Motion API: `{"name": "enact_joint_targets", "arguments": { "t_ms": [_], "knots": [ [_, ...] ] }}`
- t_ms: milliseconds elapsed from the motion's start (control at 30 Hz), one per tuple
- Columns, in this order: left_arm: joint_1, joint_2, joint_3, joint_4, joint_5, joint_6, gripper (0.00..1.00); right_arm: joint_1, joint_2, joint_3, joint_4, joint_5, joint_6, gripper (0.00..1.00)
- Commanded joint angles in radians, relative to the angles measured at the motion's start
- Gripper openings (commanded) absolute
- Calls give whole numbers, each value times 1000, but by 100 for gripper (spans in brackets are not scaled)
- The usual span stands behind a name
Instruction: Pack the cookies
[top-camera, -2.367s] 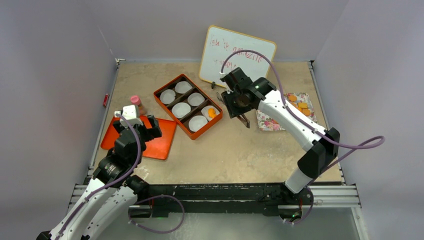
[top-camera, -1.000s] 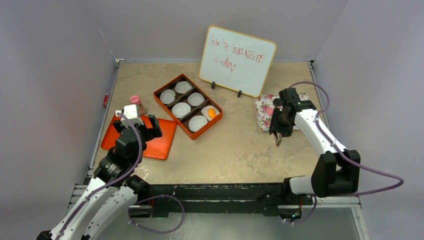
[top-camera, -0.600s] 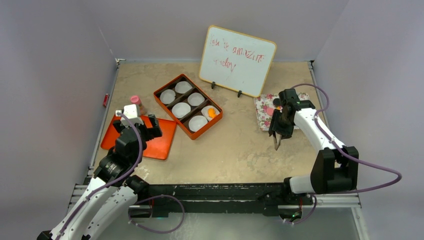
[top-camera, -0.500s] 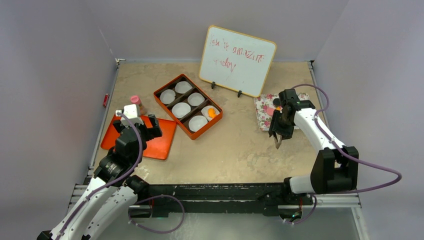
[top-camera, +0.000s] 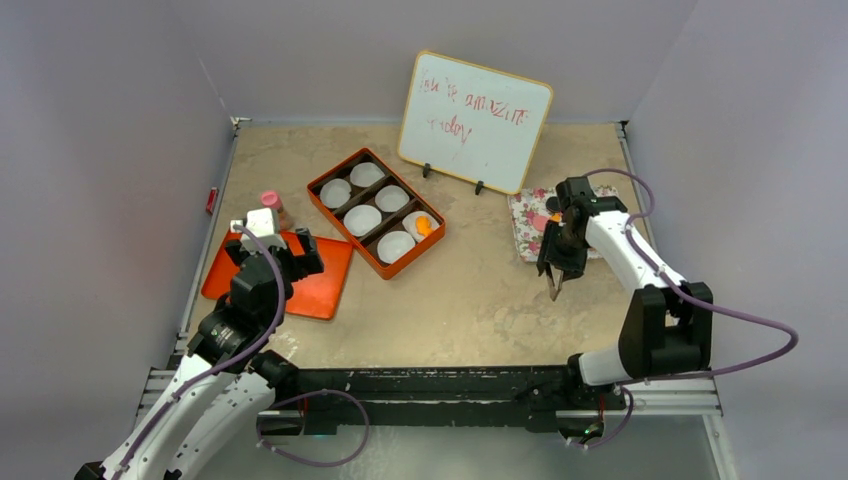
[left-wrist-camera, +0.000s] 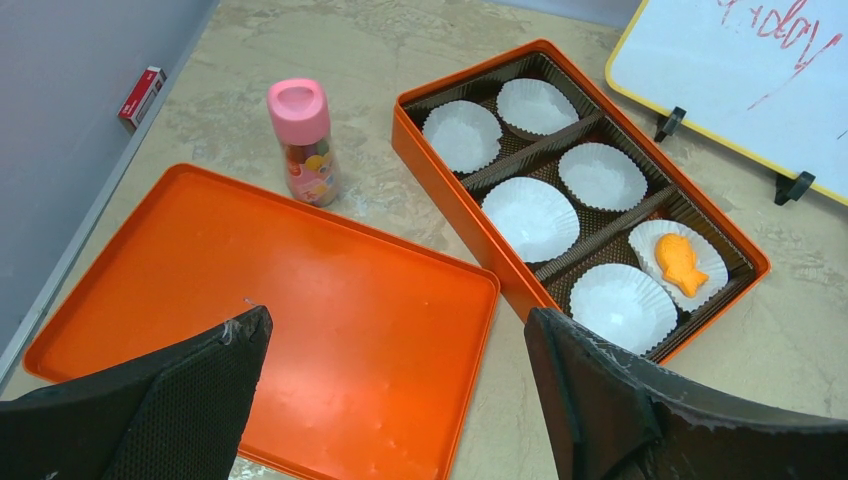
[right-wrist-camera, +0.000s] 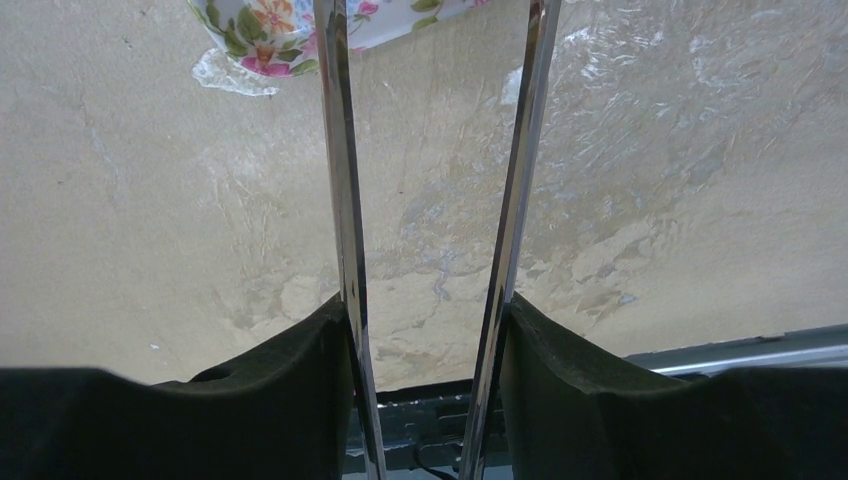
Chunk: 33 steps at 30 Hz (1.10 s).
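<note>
One orange fish-shaped cookie (top-camera: 424, 226) (left-wrist-camera: 679, 262) lies in a white paper cup of the orange box (top-camera: 352, 232) (left-wrist-camera: 455, 210); the other cups hold nothing. My right gripper (top-camera: 557, 262) (right-wrist-camera: 425, 330) is shut on a pair of metal tongs (top-camera: 552, 285) (right-wrist-camera: 340, 200), whose blades stand apart with nothing between them. It hovers by the near-left corner of the floral plate (top-camera: 527, 215) (right-wrist-camera: 250, 25). My arm hides most of the plate; an orange bit (top-camera: 553, 217) shows there. My left gripper (top-camera: 268, 240) (left-wrist-camera: 395, 340) hangs open over the orange lid (top-camera: 320, 285) (left-wrist-camera: 300, 300).
A pink-capped bottle (top-camera: 271, 204) (left-wrist-camera: 305, 140) stands behind the lid. A whiteboard (top-camera: 475, 120) (left-wrist-camera: 740, 70) leans on stands at the back, between box and plate. A small red item (top-camera: 211, 200) (left-wrist-camera: 142, 95) lies at the left wall.
My right arm swung from beside the box over to the floral plate, then only shifted slightly in the last second. The left arm has not moved.
</note>
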Motion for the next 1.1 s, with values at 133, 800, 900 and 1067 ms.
{"name": "enact_joint_targets", "arguments": {
  "t_ms": [133,800,900,1067],
  "knots": [
    [7,-5,-5,36,-2,12,97,-6,53,65,-8,2,-42,51],
    [9,-7,-6,36,-7,12,97,-7,48,190,-82,7,-94,25],
    [8,-8,-6,36,-5,11,97,-7,36,224,-94,14,-126,21],
    [10,-5,-5,38,1,12,97,-4,12,269,-110,-18,-149,16]
  ]
}}
